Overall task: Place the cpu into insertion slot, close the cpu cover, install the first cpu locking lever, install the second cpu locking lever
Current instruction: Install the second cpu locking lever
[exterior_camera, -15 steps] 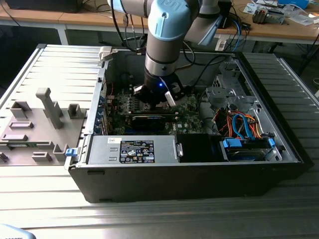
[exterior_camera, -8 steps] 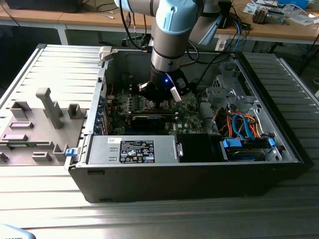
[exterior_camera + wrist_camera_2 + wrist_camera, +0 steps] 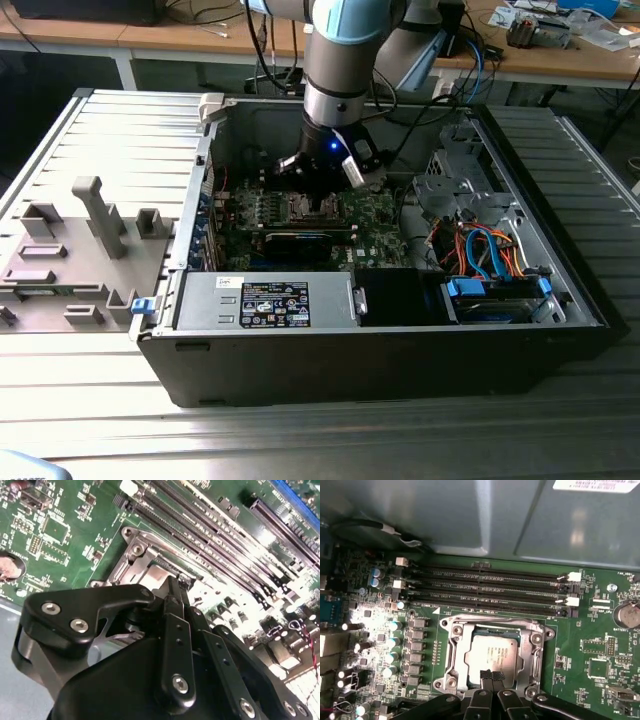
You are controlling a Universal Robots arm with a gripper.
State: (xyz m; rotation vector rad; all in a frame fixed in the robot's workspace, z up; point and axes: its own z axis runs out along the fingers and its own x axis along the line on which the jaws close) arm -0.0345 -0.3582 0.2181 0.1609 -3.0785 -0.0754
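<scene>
The gripper [image 3: 322,200] hung low inside the open computer case [image 3: 560,330], directly over the insertion slot [image 3: 312,207] near the middle of the green motherboard [image 3: 375,225]. In the first wrist view the cpu [image 3: 491,656] lay flat in the insertion slot [image 3: 451,652], its dull silver top facing up, and the silvery frame of the cpu cover [image 3: 492,626] appeared to lie down around it, though whether it was fully shut could not be told. The gripper [image 3: 492,676] had its 2 fingertips [image 3: 487,675] pressed together with no visible gap, resting at the edge of the cpu farthest from the memory slots [image 3: 485,592]; whether they touched the chip or the cover frame could not be told, and they held nothing. The 4 long memory slots ran side by side just beyond the insertion slot, toward the case wall. In the second wrist view the gripper [image 3: 181,584] tapered to a closed tip at the metal socket frame [image 3: 137,555], with the memory slots [image 3: 210,540] running past it. In the exterior view a black rectangular card [image 3: 298,243] sat just on the near side of the insertion slot, a power supply [image 3: 265,300] lay nearer the camera than that along the front wall, and orange and blue cables [image 3: 478,250] lay well off toward the exterior view's right
</scene>
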